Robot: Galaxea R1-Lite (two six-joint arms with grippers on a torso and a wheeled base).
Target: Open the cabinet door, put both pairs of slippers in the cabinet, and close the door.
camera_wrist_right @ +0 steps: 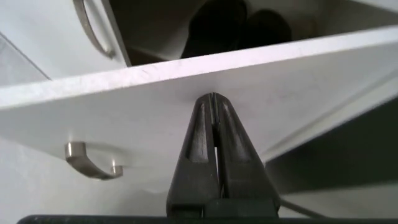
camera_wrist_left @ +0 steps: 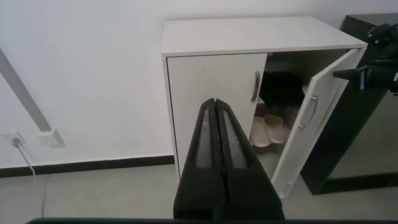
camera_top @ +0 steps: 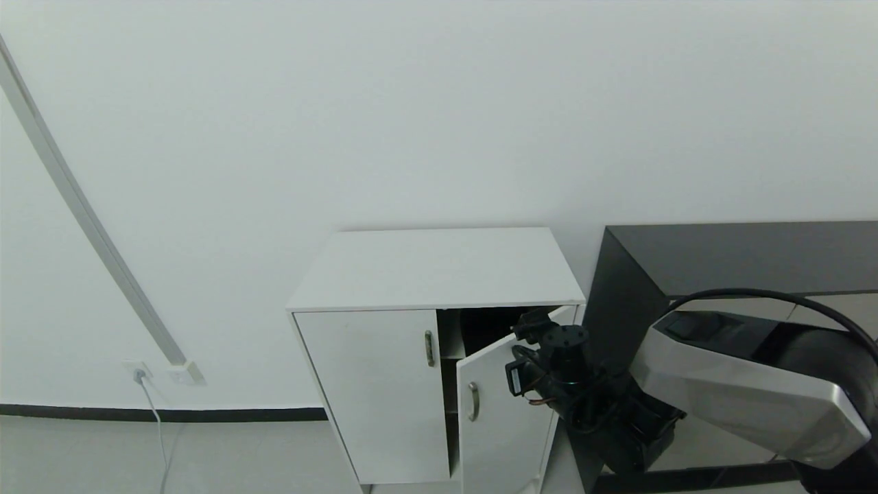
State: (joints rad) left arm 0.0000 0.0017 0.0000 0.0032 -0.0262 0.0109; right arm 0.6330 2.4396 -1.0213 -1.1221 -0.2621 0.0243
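From the remote station I see the white cabinet (camera_top: 439, 267) against a plain wall, flat-topped and square-edged, its left door (camera_top: 374, 391) flush and its right door (camera_top: 501, 425) standing ajar, leaving a dark wedge between the two free edges. My right gripper (camera_wrist_right: 213, 98) has its fingers pressed together, holding nothing, with the tips at the smooth matte outer face of the ajar door, above the door's curved brushed-metal handle (camera_wrist_right: 93, 163). The left gripper (camera_wrist_left: 214, 102) is likewise closed and empty, hanging well back from the cabinet front. Inside, black slippers (camera_wrist_left: 283, 87) sit on the upper shelf and soft beige slippers (camera_wrist_left: 267, 129) on the shelf below. A black sideboard (camera_top: 741, 254) crowds the hinge side just beside the cabinet; bare grey floor (camera_top: 206, 460) lies open on the other side.
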